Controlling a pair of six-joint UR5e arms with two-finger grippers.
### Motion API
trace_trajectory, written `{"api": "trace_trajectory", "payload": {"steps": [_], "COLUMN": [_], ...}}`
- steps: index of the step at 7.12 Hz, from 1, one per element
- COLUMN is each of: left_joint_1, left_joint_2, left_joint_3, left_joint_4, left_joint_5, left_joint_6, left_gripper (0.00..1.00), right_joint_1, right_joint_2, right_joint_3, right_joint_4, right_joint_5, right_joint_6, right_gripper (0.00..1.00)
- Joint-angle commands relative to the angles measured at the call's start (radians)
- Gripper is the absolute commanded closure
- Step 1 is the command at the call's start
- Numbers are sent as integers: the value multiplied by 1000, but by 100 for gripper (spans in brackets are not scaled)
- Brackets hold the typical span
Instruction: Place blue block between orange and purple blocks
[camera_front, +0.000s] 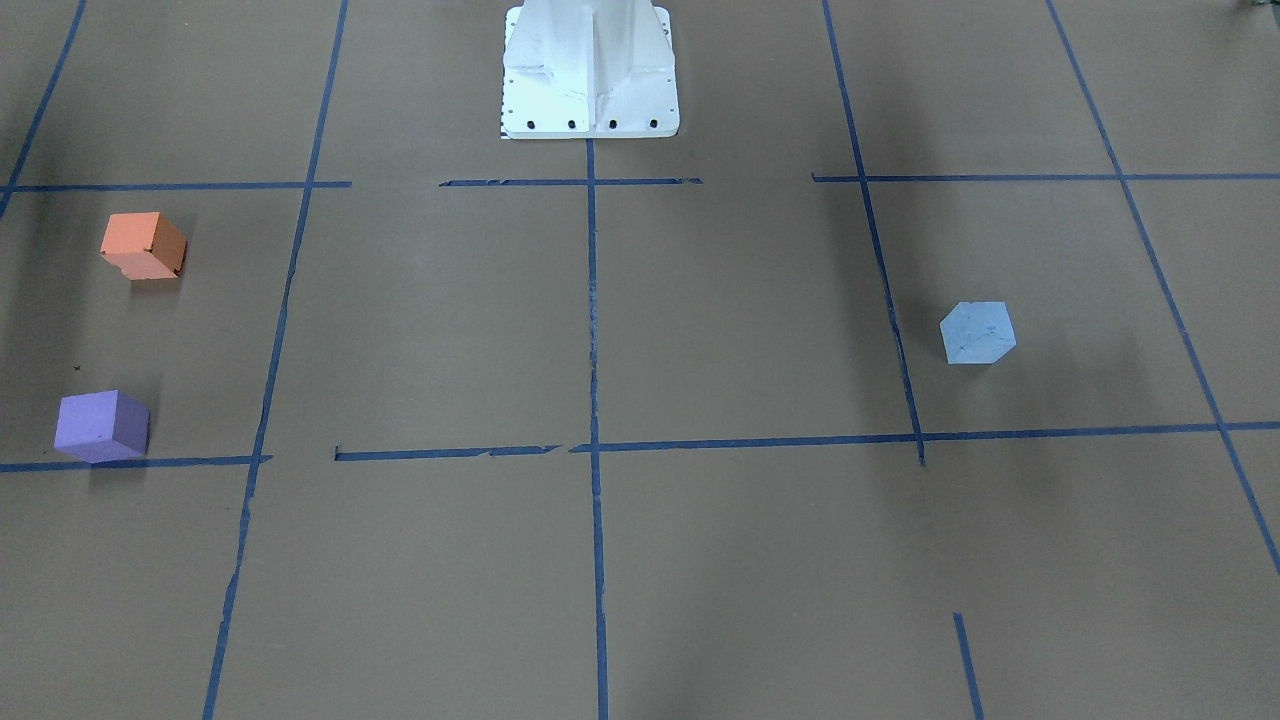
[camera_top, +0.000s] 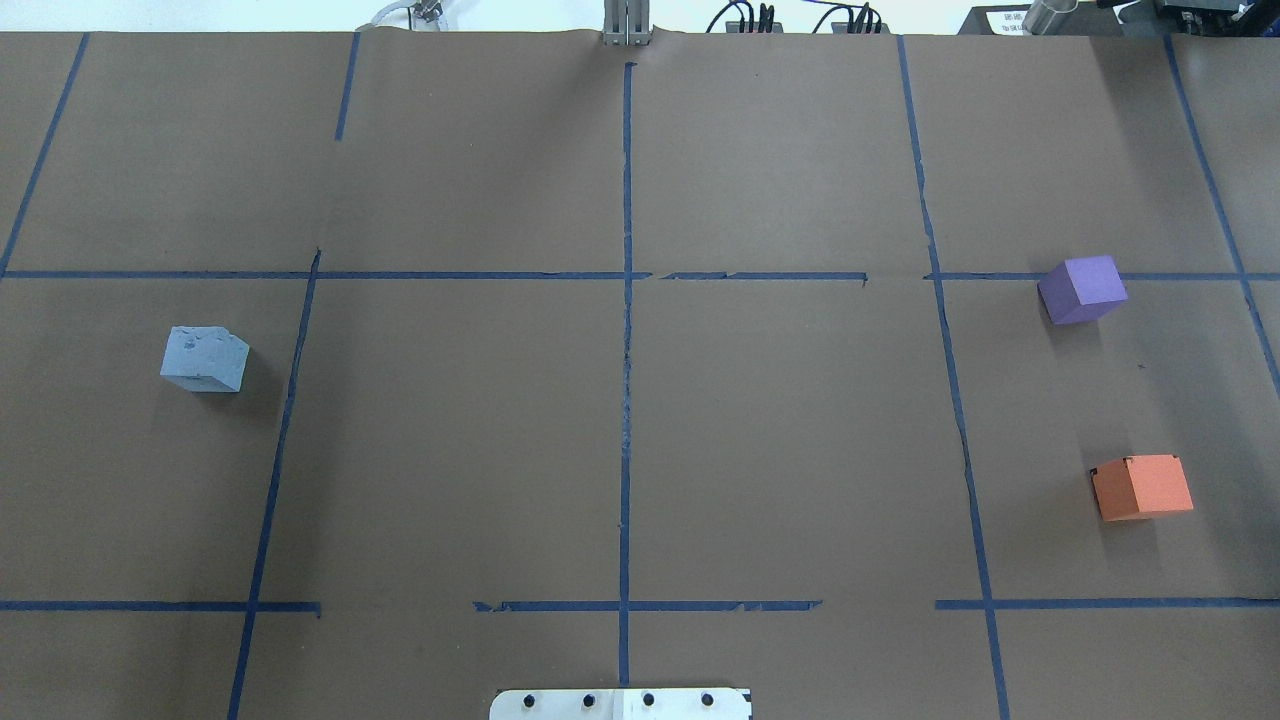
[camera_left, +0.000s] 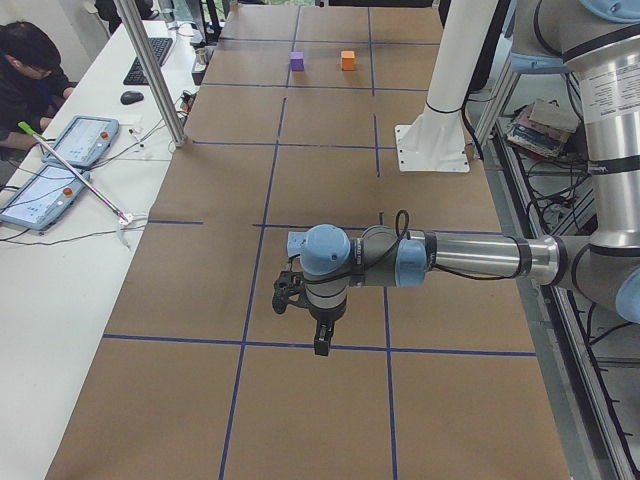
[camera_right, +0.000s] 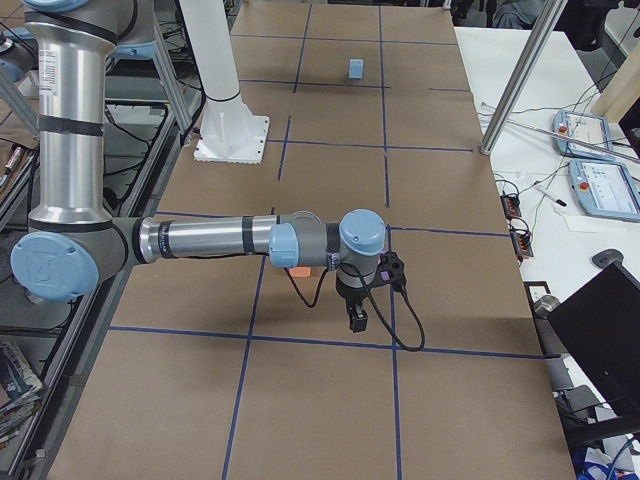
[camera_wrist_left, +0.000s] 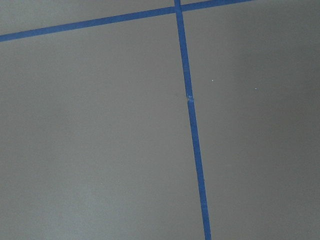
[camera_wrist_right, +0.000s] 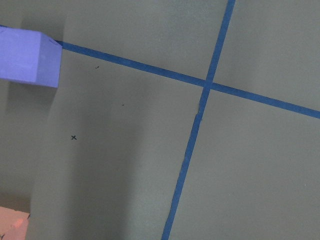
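The pale blue block sits alone on the brown paper on my left side; it also shows in the front view. The purple block and the orange block sit apart on my right side, with bare paper between them. The right wrist view shows the purple block at top left and an orange corner at bottom left. My left gripper hangs above the paper near the blue block. My right gripper hangs near the orange block. I cannot tell if either is open.
The white robot pedestal stands at the table's middle near edge. Blue tape lines grid the paper. An operator sits at a side table with tablets. A metal pole stands at the table's edge.
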Motion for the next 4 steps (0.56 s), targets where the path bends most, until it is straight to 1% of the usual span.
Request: {"api": "trace_trajectory", "payload": {"steps": [1,3,4], "left_joint_1": [0,14,14], "left_joint_2": [0,-17,-73], "left_joint_3": [-7,-7,-8], "left_joint_4": [-9,-12,-13], "left_joint_5": [-2,6,3], "left_joint_6": [2,-2,-4], "left_gripper": [0,0,0], "right_joint_1": [0,0,0], "right_joint_2": [-10,-8,-8], "right_joint_3": [5,7,8], "right_joint_4": [1,1,1], "right_joint_5": [1,2,2], "right_joint_6": [0,0,0], "right_gripper": [0,0,0]}}
